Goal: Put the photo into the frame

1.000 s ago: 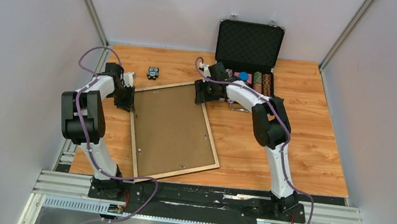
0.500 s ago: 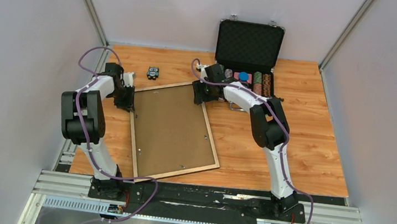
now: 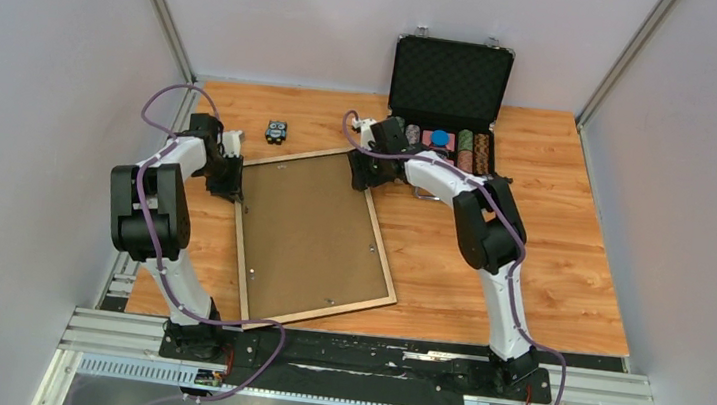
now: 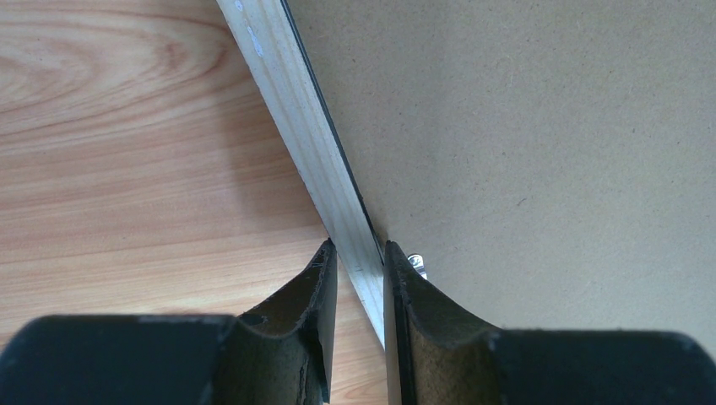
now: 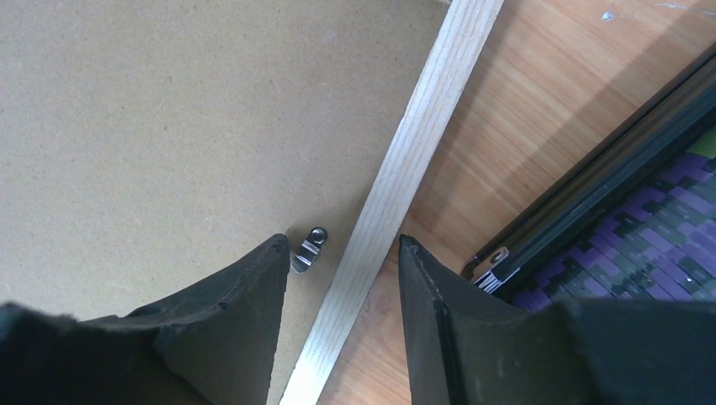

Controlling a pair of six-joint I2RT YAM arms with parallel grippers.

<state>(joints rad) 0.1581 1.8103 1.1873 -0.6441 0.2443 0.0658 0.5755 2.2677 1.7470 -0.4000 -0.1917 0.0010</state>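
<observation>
Centre-left on the table (image 3: 532, 231), the frame (image 5: 409, 160) lay flat, light wood side up, with the brown hardboard backing panel (image 3: 306, 232) filling its opening. No photo was showing; whether it sat under the panel could not be told.

Change over the last second: the right gripper (image 5: 341, 240) crept a little leftward onto the far right corner and its jaws drew in. They stood apart astride the right rail beside a small metal turn clip (image 5: 308, 249), with a gap on each side and nothing gripped. The left gripper (image 4: 359, 245) stayed clamped on the left rail near the far left corner.

Judgement: a two-handed hold on the far end was being set up, probably to lift or turn the frame.

Its long axis ran far to near, the near end swung slightly to the right.
</observation>
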